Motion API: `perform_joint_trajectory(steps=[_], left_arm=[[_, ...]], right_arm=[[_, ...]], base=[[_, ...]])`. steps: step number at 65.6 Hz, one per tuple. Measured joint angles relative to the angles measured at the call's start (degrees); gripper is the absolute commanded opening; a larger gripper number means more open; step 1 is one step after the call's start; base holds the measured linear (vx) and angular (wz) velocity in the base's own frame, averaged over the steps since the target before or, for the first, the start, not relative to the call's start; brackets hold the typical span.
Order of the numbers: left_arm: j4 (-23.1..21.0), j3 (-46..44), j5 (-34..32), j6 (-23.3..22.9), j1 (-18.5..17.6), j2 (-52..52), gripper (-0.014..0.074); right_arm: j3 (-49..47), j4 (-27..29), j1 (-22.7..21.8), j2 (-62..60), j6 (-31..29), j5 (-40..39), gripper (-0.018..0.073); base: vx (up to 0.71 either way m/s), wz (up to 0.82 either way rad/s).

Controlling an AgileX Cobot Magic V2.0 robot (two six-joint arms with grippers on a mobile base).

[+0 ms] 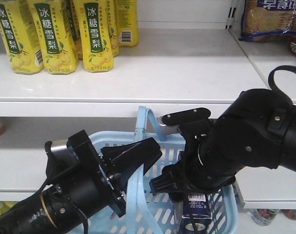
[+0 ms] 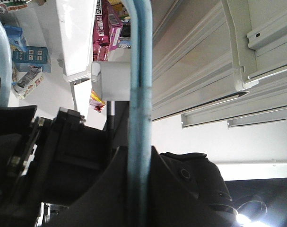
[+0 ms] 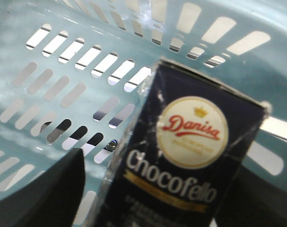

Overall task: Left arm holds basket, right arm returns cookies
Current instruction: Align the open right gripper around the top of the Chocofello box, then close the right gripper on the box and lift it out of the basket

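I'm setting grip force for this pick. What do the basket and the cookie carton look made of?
Basket: moulded plastic, light blue, smooth and slightly glossy; the even slots and rounded rim suggest it. Carton: probably printed cardboard, dark navy, perhaps under a clear film wrap; wrinkled glints along its edge hint at that.

The left arm [image 1: 65, 197] is black and ends in a wedge-shaped left gripper [image 1: 147, 155]. Just behind the gripper sits a square black flange [image 1: 112, 187], with a silver block [image 1: 57, 146] beside it. Farther back come a yellow ring [image 1: 42, 202] and a thin black cable [image 1: 42, 186]. The right arm [image 1: 255, 131] is bulkier, rounded and black, with pale screws [image 1: 277, 118], a thin white ring [image 1: 199, 157] near its front end, a black top plate [image 1: 187, 117] over a grey piece [image 1: 166, 129], and a black cable loop [image 1: 282, 73] farther back.
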Motion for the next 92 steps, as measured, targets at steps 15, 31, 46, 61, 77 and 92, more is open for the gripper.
perform_joint_trajectory(steps=[15,31,46,61,77,92], left_arm=[[0.0,0.0,0.0,0.0,0.0,0.0,0.0],[0.0,0.0,0.0,0.0,0.0,0.0,0.0],[0.0,0.0,0.0,0.0,0.0,0.0,0.0],[-0.11,0.0,-0.5,0.0,0.0,0.0,0.0],[-0.21,-0.08,-1.51,0.0,0.0,0.0,0.0],[-0.21,-0.08,-1.51,0.0,0.0,0.0,0.0]], right_arm=[[0.0,-0.33,0.0,0.56,-0.19,-0.87,0.0219],[0.0,-1.15,0.0,0.61,-0.26,-1.24,-0.0016],[0.0,-1.28,0.0,0.61,-0.62,-1.24,-0.001],[0.07,-0.65,0.0,-1.3,-0.78,-1.24,-0.0008],[0.07,-0.06,0.0,-5.22,-0.76,-0.48,-0.0007],[0.11,0.4,0.0,-8.95,-0.59,0.73,-0.0007]], base=[[0.0,0.0],[0.0,0.0],[0.0,0.0],[0.0,0.0],[0.0,0.0],[0.0,0.0]])
